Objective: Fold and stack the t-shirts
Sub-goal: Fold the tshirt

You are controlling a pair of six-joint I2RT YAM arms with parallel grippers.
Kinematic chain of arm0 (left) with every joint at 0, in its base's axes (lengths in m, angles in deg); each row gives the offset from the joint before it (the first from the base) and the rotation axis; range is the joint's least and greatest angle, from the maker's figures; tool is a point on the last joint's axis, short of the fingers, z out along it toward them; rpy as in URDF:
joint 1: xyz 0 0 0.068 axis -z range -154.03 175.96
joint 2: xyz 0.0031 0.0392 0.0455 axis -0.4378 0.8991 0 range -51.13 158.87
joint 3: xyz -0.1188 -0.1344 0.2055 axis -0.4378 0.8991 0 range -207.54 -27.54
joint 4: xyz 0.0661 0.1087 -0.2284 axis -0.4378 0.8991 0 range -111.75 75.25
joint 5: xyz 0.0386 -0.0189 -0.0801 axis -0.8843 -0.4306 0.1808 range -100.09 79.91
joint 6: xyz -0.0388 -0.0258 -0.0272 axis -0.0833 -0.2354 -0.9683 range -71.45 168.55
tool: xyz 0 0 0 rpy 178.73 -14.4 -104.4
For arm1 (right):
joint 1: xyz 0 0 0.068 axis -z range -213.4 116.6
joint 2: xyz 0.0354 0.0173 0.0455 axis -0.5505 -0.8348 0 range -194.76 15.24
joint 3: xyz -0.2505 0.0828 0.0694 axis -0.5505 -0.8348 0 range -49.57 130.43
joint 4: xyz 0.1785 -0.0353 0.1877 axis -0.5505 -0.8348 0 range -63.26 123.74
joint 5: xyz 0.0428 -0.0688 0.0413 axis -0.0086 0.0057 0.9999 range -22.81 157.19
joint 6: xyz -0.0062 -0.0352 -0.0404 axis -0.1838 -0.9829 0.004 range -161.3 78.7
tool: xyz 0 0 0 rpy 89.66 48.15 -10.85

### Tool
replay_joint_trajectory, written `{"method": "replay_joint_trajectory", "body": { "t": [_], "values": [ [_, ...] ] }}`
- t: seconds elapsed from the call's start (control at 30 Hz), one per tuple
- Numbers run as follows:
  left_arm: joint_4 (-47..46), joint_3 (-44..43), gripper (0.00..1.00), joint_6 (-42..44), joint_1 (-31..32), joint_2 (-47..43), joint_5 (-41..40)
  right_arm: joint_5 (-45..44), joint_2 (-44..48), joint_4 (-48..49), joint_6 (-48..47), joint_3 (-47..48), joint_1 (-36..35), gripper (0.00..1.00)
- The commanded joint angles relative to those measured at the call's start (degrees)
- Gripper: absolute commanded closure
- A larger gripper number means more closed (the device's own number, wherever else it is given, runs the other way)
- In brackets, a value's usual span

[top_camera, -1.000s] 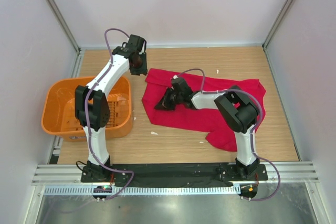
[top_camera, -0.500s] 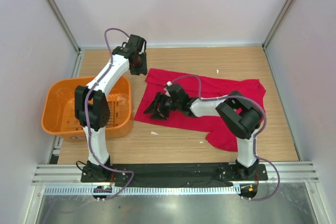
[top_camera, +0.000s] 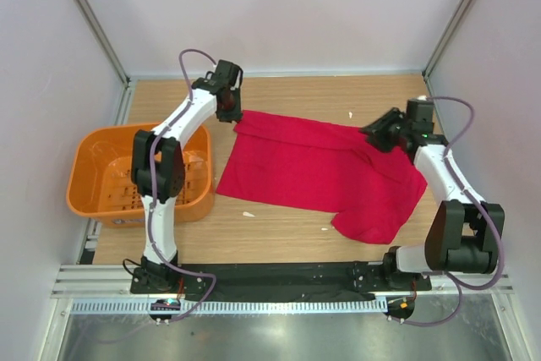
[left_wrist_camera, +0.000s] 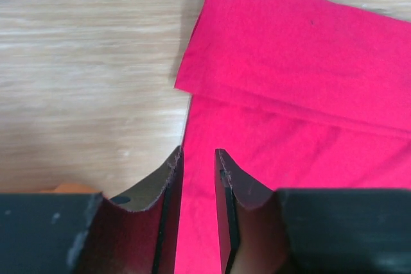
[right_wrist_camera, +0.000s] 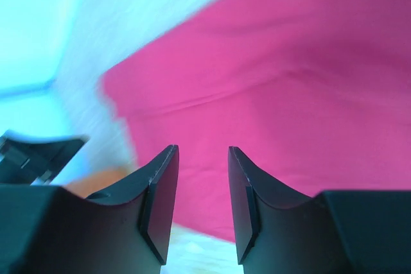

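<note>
The red t-shirt [top_camera: 313, 171] lies spread on the wooden table, with one sleeve lobe toward the front right. My left gripper [top_camera: 230, 113] sits at the shirt's far left corner. In the left wrist view the shirt [left_wrist_camera: 289, 62] has a folded band along that edge, and my left gripper [left_wrist_camera: 198, 155] is narrowly open with flat cloth showing between the fingers. My right gripper [top_camera: 372, 137] is over the shirt's far right part. In the blurred right wrist view my right gripper [right_wrist_camera: 202, 152] is open and empty above the shirt [right_wrist_camera: 289, 81].
The orange slotted basket [top_camera: 89, 200] stands at the left, beside the left arm. Small white scraps [top_camera: 248, 214] lie on the table in front of the shirt and at the back [top_camera: 351, 114]. White walls enclose the table.
My right arm has let go of the shirt's left front part and swung to the far right. That part now lies flat. My left gripper shifted slightly right.
</note>
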Motion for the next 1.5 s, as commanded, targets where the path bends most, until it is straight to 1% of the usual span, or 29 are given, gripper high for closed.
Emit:
{"method": "replay_joint_trajectory", "body": {
  "t": [0.0, 0.03, 0.07, 0.13, 0.2, 0.33, 0.37, 0.4, 0.5, 0.67, 0.9, 1.03, 1.17, 1.27, 1.47],
  "values": [
    [-5.6, -2.4, 0.73, -0.3, 2.0, 4.8, -2.3, -0.6, 0.2, -14.3, -9.5, -1.4, 8.5, 0.57],
    [-5.3, -4.9, 0.74, -0.3, 2.3, 6.2, -3.2, -0.2, 0.0, -15.5, -10.8, -1.1, 9.9, 0.56],
    [-4.8, -5.7, 0.74, -0.6, 2.4, 7.4, -4.1, -0.2, -0.2, -16.7, -13.4, -0.4, 11.6, 0.55],
    [-4.3, -7.0, 0.74, -1.8, 2.6, 10.2, -6.7, 0.4, -0.2, -18.0, -14.9, -0.4, 14.6, 0.54],
    [-4.1, -8.8, 0.74, -1.8, 2.6, 11.7, -8.3, 0.6, -0.2, -18.2, -15.8, -0.4, 15.1, 0.54],
    [-4.7, -10.0, 0.75, -0.5, 2.5, 13.7, -9.2, 2.4, 0.6, -15.6, -14.2, -3.1, 15.1, 0.54],
    [-4.7, -9.9, 0.81, -0.4, 2.2, 13.6, -9.1, 2.5, 0.8, -15.4, -14.1, -3.9, 15.1, 0.54],
    [-4.7, -9.6, 0.82, 0.0, 2.0, 13.4, -8.7, 2.5, 0.8, -15.1, -14.2, -4.3, 15.1, 0.54],
    [-6.3, -7.8, 0.83, 0.0, 0.8, 12.4, -8.4, 2.0, 1.1, -15.4, -14.8, -4.9, 15.1, 0.54],
    [-5.5, -8.7, 0.80, -1.0, -1.4, 13.9, -6.2, 1.9, 1.1, -15.4, -15.3, -5.3, 15.1, 0.54],
    [-4.8, -9.7, 0.78, -1.1, -1.6, 15.5, -6.1, 1.9, 1.0, -15.3, -15.7, -5.1, 15.1, 0.54],
    [-4.2, -9.8, 0.76, -1.9, -1.8, 16.2, -4.2, 1.9, 1.2, -15.3, -15.9, -5.4, 15.1, 0.54],
    [-4.7, -8.7, 0.70, -2.5, -1.8, 15.3, -3.2, 2.2, 1.5, -15.0, -15.7, -6.2, 15.1, 0.54],
    [-4.8, -8.6, 0.68, -2.9, -1.8, 15.2, -3.1, 2.4, 1.6, -14.5, -15.3, -6.7, 15.1, 0.54],
    [-4.5, -7.1, 0.68, -4.6, -1.9, 15.0, -2.9, 2.1, 1.9, -14.8, -15.4, -6.7, 15.1, 0.54]
  ]
}}
